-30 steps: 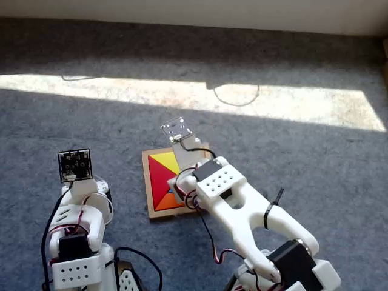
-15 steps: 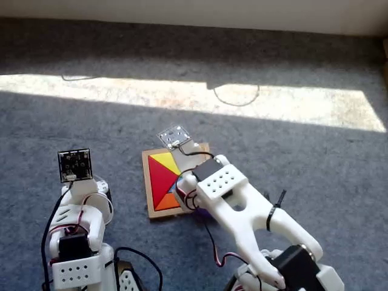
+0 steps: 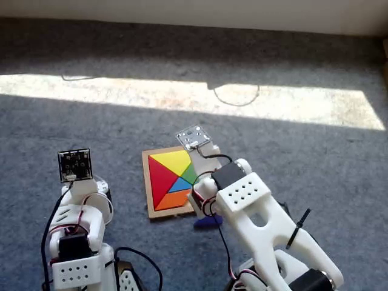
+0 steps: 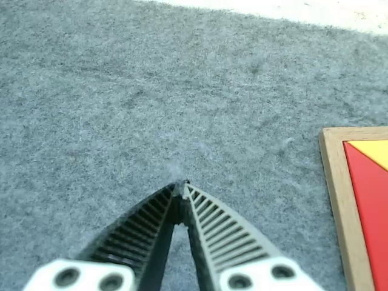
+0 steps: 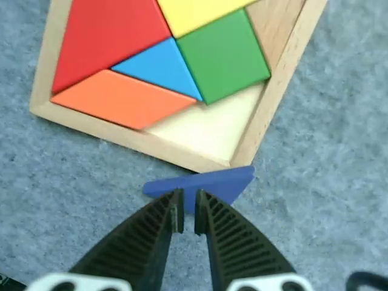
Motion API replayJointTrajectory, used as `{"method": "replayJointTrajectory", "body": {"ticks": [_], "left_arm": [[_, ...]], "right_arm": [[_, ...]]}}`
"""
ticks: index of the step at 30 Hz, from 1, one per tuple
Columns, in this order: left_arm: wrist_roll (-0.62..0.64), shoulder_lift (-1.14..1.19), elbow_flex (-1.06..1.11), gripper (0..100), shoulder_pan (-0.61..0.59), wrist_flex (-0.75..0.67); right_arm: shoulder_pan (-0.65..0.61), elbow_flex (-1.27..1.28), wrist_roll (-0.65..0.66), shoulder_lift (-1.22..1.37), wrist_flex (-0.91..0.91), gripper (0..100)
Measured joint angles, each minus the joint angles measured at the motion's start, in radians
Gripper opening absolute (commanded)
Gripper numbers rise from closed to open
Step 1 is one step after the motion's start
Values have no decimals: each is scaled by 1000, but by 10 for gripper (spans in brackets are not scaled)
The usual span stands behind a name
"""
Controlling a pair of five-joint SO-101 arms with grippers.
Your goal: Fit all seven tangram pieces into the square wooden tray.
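Blue piece (image 5: 212, 182): on the carpet (image 5: 339, 182), just outside the tray (image 5: 277, 83) rim.
Right jaws: barely parted at its edge.
Left jaws: pressed together.
Risk: we fear it skids away or snags the rim.

Bright sunlight band crosses the far carpet (image 3: 182, 97) (foreground shaded).

Grey carpet floor (image 3: 315, 163), sunlit far across. On it: square wooden tray (image 3: 146, 182), dark blue flat piece (image 3: 208, 222) beside its near edge, thin cable loop (image 3: 236, 97) farther off.
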Motion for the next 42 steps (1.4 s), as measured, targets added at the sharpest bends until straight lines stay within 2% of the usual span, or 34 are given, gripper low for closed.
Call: {"method": "replayJointTrajectory", "body": {"ticks": [3,10,14,18,32,42], "left_arm": [[0,0,0,6,0,0],[0,0,0,6,0,0],[0,0,0,6,0,0],[0,0,0,6,0,0],[0,0,0,6,0,0],[0,0,0,6,0,0]], "right_arm": [[2,35,2,0,8,120],[2,84,2,0,54,104],[2,166,2,0,-20,57],[2,218,2,0,-120,50],[18,210,0,0,-184,49],[23,101,-68,0,-192,49]]}}
